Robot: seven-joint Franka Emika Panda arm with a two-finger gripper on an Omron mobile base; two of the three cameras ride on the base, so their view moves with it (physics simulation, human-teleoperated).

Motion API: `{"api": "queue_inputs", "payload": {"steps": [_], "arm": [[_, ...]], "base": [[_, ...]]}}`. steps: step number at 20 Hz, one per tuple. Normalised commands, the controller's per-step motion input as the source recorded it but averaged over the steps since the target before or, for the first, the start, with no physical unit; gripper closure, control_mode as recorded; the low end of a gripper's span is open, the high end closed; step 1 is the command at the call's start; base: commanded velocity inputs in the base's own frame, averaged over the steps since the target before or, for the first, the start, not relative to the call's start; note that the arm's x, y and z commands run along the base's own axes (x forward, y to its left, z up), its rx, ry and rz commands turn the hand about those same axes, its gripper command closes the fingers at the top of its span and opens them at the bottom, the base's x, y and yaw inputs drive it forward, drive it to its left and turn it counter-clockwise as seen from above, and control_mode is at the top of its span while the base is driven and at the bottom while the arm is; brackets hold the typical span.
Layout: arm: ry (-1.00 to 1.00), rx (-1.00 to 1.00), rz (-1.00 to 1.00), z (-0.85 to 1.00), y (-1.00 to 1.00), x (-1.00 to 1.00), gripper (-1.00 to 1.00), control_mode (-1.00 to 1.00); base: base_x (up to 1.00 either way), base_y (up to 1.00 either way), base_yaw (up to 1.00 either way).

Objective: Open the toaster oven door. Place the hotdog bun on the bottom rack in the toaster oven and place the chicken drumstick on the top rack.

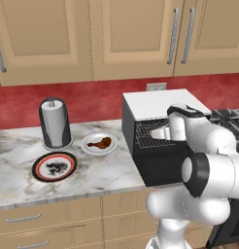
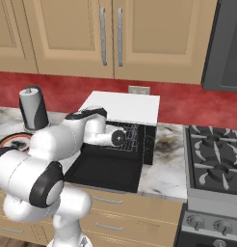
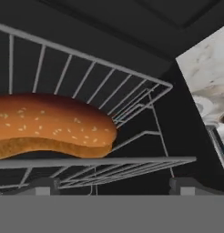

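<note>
Left base view: marble counter (image 1: 92,172) under wood cabinets; left of the oven (image 1: 155,138), the drumstick (image 1: 101,143) lies crosswise. Gripper (image 3: 114,184) released, bun (image 3: 50,125) lying across the rack (image 3: 132,98).

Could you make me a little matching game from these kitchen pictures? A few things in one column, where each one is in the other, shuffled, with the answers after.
Things:
1. hotdog bun
2. chicken drumstick
3. toaster oven door
4. paper towel holder

Places or states:
A. folded down flat, open
B. on a small white plate on the counter
C. standing by the red wall, left of the oven
D. lying on a wire rack inside the oven

Pairs: 1-D, 2-B, 3-A, 4-C
</note>
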Motion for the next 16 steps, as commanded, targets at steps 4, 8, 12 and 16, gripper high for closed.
{"api": "queue_inputs", "payload": {"steps": [4, 8, 12, 16], "arm": [[0.36, 0.0, 0.03, 0.0, -0.15, -0.87, -1.0, -1.0], [0.37, -0.03, 0.01, -0.03, -0.09, -0.88, -1.0, -1.0], [0.36, -0.06, 0.01, -0.06, -0.04, -0.86, -1.0, -1.0], [0.2, -0.03, 0.0, 0.21, -0.03, -0.66, -1.0, -1.0]], "base": [[0.0, 0.0, 0.0], [0.0, 0.0, 0.0], [0.0, 0.0, 0.0], [0.0, 0.0, 0.0]]}}
